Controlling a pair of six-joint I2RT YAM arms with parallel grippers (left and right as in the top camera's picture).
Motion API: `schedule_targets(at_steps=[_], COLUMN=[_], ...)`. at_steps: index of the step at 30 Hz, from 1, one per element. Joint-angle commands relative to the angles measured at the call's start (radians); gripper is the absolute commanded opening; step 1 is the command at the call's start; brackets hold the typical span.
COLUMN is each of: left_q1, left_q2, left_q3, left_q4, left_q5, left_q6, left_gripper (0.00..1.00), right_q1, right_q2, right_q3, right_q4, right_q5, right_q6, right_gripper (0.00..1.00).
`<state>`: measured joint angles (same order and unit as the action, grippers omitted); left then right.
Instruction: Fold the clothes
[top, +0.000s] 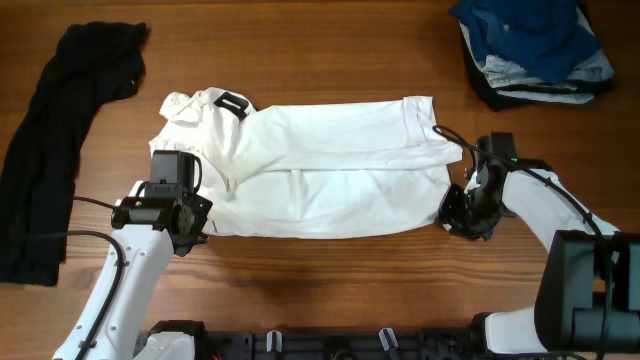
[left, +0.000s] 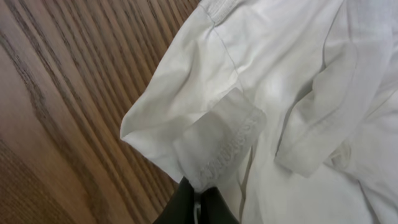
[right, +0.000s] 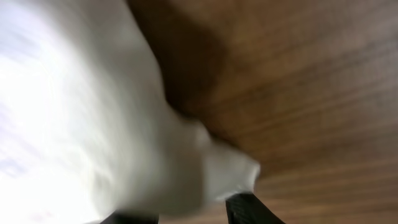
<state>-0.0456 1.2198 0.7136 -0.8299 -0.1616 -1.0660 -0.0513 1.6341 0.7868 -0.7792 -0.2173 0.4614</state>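
Barely in frame, left tool (left: 198, 199) tight on white T-shirt (left: 298, 93) hem; right tool (right: 186, 213) blurry, grip unclear.

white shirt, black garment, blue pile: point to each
white shirt (top: 330, 165), overhead, middle of its body
black garment (top: 50, 150), overhead, its middle stretch
blue pile (top: 525, 35), overhead, top blue fabric

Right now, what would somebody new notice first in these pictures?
A big white T-shirt lies half folded across the middle of the table, with the left pincer at its collar end and the right pincer at its hem end. A black garment lies far left, and blue clothes are piled top right.
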Motion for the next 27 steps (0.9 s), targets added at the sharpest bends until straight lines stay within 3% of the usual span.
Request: schedule_targets(at_steps=[1,2,4,6,9,11,16,19,21,24,27], left_q1=[0.005,0.005,0.005,0.005,0.005,0.005,0.005,0.005,0.005,0.005,0.004], left_q2=[-0.008,-0.008,-0.008,-0.008,-0.01,-0.017,-0.066,-0.071,-0.052,0.021,0.142], left_q3=[0.013,0.013,0.013,0.013,0.016,0.057,0.22,0.224,0.224,0.223,0.224], left_q4=[0.0,0.0,0.0,0.004,0.008,-0.001,-0.18,-0.129,-0.001,0.176,0.26], left_q5=[-0.037,-0.042,-0.053,-0.058,-0.076,-0.075,-0.075,-0.076,-0.076,-0.075,-0.071], left_q6=[0.016,0.016,0.016,0.016,0.017,0.101,0.148,0.148,0.231,0.277,0.277], left_gripper=[0.04,0.04,0.04,0.04,0.04,0.04,0.04,0.04,0.04,0.04,0.04], right_q1=[-0.01,-0.025,-0.076,-0.145,-0.22,-0.247,-0.246,-0.246,-0.232,-0.177,-0.109], right_q2=[0.113,0.113,0.113,0.11,0.079,0.026,-0.124,-0.135,-0.126,-0.082,-0.001], right_q3=[-0.04,-0.035,-0.031,-0.031,0.023,0.116,0.299,0.351,0.354,0.354,0.354], right_q4=[0.08,0.07,0.042,0.031,-0.029,-0.123,-0.325,-0.267,-0.133,0.037,0.136], right_q5=[0.117,0.148,0.208,0.214,0.21,0.137,0.08,0.036,-0.011,-0.032,-0.031], right_q6=[-0.007,-0.018,-0.056,-0.082,-0.124,-0.173,-0.25,-0.279,-0.298,-0.304,-0.308], right_gripper=[0.35,0.34,0.22,0.04,0.04,0.04,0.04,0.04,0.04,0.04,0.04])
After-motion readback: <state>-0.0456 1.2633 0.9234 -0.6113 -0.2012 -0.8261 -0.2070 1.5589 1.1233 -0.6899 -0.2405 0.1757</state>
